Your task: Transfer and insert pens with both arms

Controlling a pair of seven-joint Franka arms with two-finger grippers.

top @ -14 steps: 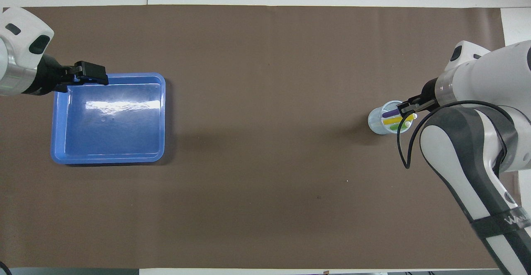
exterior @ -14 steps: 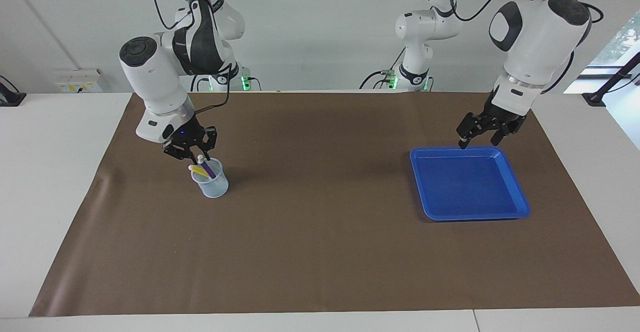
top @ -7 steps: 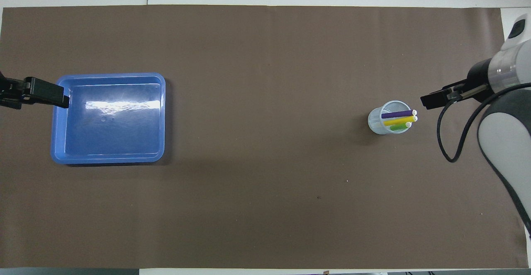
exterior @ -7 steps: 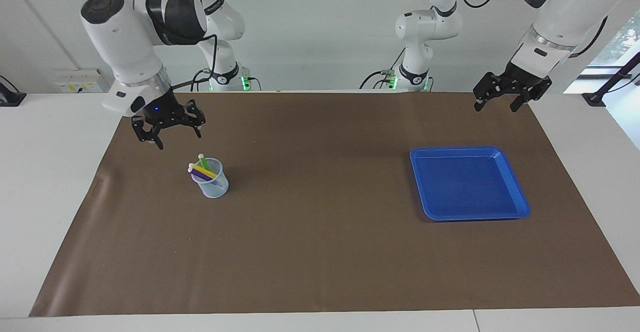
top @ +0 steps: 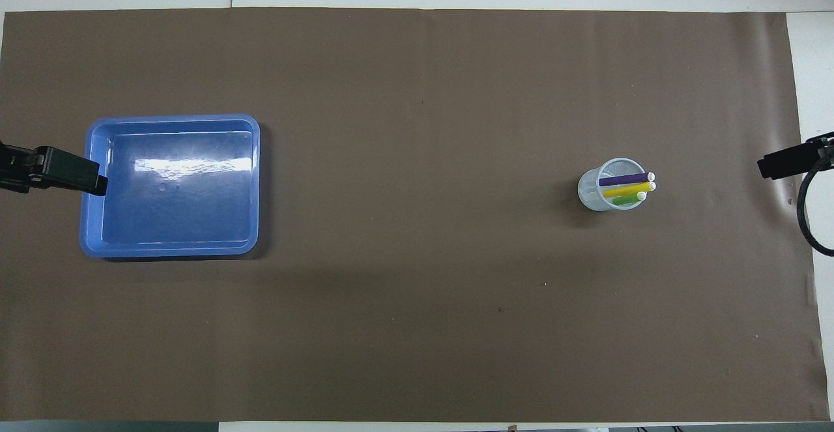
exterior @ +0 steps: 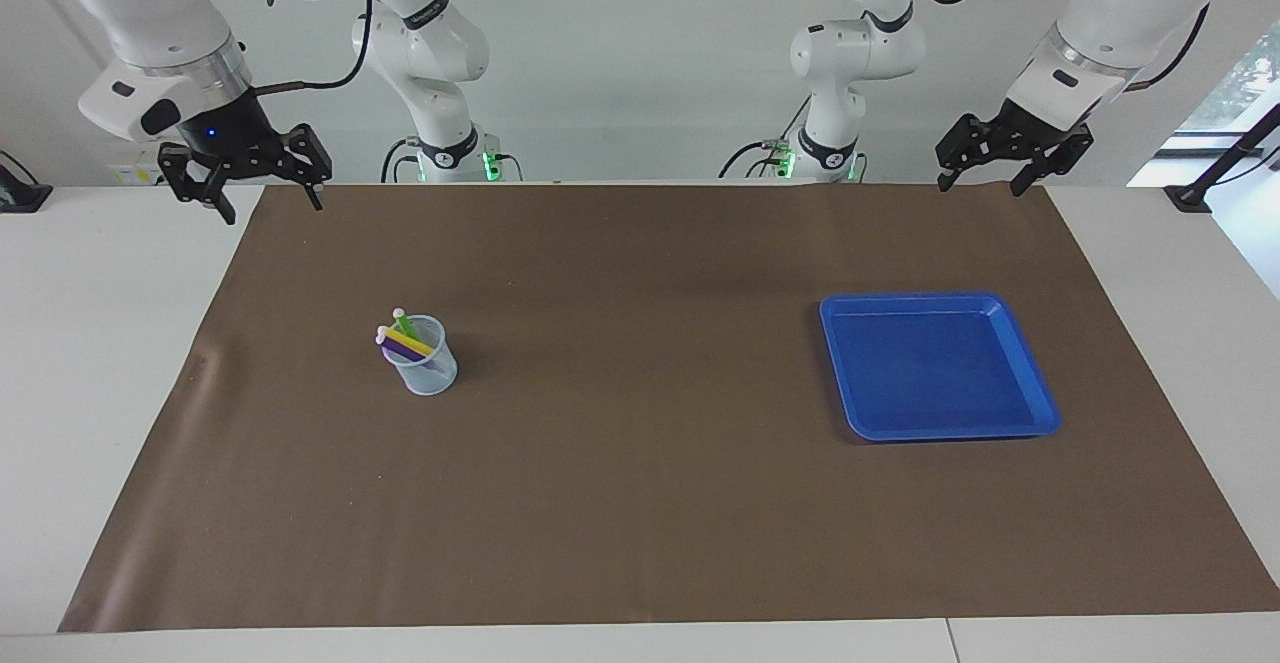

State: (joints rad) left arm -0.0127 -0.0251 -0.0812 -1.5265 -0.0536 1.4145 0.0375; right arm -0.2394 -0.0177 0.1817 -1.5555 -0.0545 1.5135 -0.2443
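Note:
A clear plastic cup stands on the brown mat toward the right arm's end. Three pens lean in it with pale ends up: the green pen, the yellow pen and the purple pen. My right gripper hangs open and empty, high over the mat's edge at the right arm's end, well clear of the cup. My left gripper is open and empty too, raised over the mat by the tray's end.
A blue tray with nothing in it lies on the mat toward the left arm's end. The brown mat covers most of the white table. Black cable loops hang from both arms.
The right gripper opened over the cup, then rose and drew back toward its end of the table. The left gripper lifted away from the tray's rim. All three pens now rest in the cup.

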